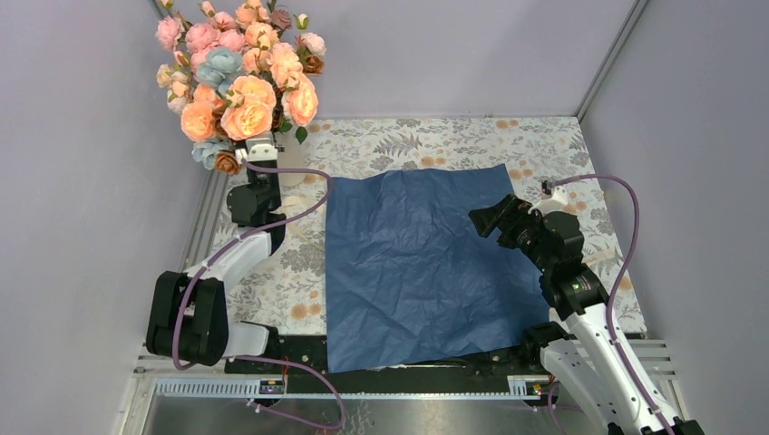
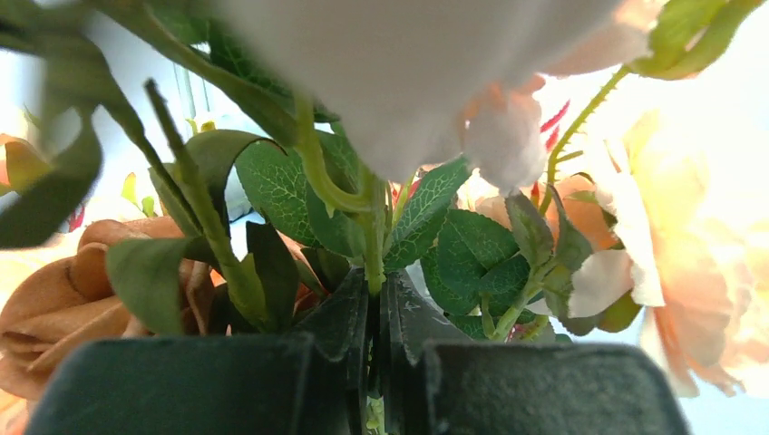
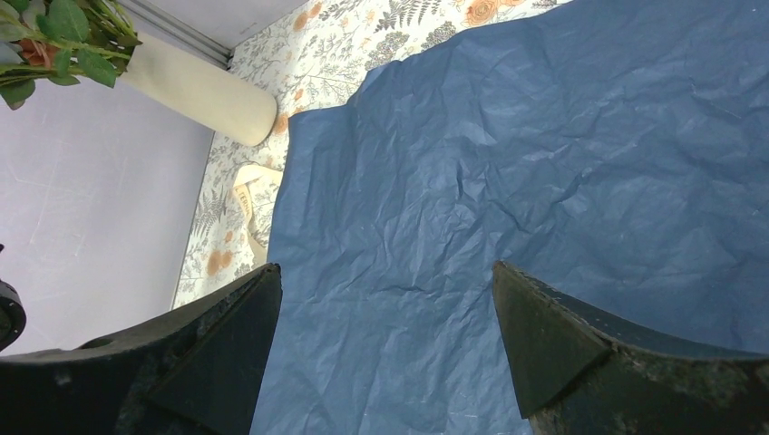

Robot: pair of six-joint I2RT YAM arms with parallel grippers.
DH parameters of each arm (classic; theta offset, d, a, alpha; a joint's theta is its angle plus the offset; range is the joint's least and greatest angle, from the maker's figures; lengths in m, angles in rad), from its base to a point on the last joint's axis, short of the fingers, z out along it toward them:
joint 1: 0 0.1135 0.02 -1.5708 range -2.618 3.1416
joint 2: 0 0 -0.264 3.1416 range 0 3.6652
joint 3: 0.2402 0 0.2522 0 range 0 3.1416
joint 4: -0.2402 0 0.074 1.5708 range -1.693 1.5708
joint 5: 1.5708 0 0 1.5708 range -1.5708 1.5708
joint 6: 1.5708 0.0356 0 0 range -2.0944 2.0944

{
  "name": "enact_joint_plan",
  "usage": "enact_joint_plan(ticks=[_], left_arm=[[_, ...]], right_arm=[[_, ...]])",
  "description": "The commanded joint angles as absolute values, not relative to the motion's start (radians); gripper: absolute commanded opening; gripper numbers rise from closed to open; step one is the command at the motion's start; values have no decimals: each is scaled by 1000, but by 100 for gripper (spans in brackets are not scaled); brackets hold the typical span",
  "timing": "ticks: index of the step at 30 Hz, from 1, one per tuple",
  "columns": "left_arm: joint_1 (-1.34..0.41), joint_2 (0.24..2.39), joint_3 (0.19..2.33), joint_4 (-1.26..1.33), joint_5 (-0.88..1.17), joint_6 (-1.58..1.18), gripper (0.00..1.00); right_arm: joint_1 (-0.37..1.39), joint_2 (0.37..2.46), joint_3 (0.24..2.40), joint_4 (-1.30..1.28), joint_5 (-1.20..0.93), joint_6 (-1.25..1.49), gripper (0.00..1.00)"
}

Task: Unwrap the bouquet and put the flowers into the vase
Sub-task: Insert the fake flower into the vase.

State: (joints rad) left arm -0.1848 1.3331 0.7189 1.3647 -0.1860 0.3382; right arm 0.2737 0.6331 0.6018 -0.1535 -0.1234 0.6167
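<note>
Flowers (image 1: 240,77) out of wrapping, bunched over far left corner of tabletop (image 1: 544,145), stems (image 2: 372,236) entering vase (image 3: 199,91). Left gripper (image 2: 376,299) clamped on stems. Right gripper (image 3: 385,299) spread wide, empty, over flat paper (image 1: 417,263) mid-tabletop. We judge placing step nearly done. Next we'd seat stems deep, then release gently without tipping vase.

Navy paper (image 1: 413,263) flat mid-table: passage above unobstructed. Far-left corner congested: flowers (image 1: 238,72) overhang vase (image 3: 195,86), left gripper (image 2: 377,304) clamped on stems (image 2: 372,245) there. Walls (image 1: 82,181) close left and right.
</note>
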Motion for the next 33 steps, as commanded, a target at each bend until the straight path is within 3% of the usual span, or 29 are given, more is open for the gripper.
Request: enact_joint_plan(ticks=[1, 33], left_arm=[[-193, 1308, 700, 1273, -225, 319, 0], [-160, 1300, 887, 808, -172, 230, 0]], right_arm=[[267, 610, 598, -143, -146, 626, 92], [267, 552, 574, -145, -176, 637, 91]])
